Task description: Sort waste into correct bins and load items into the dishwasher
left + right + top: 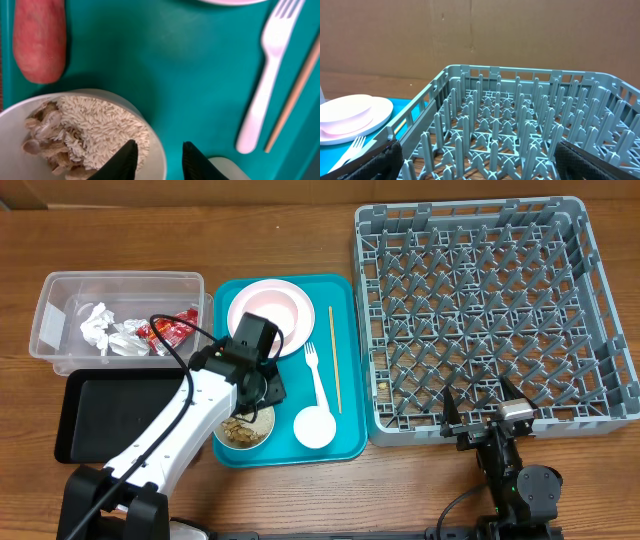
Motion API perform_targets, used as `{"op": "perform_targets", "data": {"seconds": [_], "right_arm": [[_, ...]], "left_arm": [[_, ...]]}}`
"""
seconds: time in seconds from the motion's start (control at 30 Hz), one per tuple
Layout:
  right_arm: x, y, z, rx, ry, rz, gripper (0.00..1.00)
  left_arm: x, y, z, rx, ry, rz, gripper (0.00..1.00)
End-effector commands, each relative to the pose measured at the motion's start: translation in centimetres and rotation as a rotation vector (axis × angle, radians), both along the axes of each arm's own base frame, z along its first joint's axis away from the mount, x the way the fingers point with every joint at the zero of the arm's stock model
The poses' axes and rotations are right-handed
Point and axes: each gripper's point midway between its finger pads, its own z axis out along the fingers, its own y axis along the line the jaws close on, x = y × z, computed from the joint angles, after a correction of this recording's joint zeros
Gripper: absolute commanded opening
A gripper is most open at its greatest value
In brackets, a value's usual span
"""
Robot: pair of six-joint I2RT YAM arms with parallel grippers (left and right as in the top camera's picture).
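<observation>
Your left claw (159,159) sat over the bowl of rice and scraps (90,135) at the near left of the teal tray (165,60). 1 finger was over the rice inside the rim and 1 was outside it. The gap was narrow, but I could not tell whether the rim was pinched yet. The carrot (40,40) lay just beyond the bowl, and the fork (265,75), chopstick (295,90) and small cup (314,428) lay to its right.

Your right claw (478,405) hung wide and held nothing at the near edge of the dish rack (490,310).

I judged the step in hand to be gripping this bowl to dump its food waste. The napkins (100,330) and red wrapper (165,330) were in the clear tub (60,310), so the black tray (110,420) on the tabletop (300,230) beside the bowl seemed the likely target.

The next move called for a firm pinch on the rim and a level lift so no rice spilled. Then you needed a short carry left and a tip over that tray.
</observation>
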Motion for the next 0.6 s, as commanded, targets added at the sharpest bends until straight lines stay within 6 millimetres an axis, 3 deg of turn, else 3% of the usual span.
{"op": "perform_targets", "data": {"seconds": [0.0, 0.57], "right_arm": [[-0.01, 0.11, -0.22, -0.007, -0.004, 0.004, 1.00], [-0.01, 0.11, -0.22, -0.006, -0.004, 0.004, 1.00]], "left_arm": [[-1.30, 0.45, -2.00, 0.013, 0.035, 0.047, 0.35], [-1.25, 0.31, -2.13, 0.004, 0.032, 0.045, 0.41]]}}
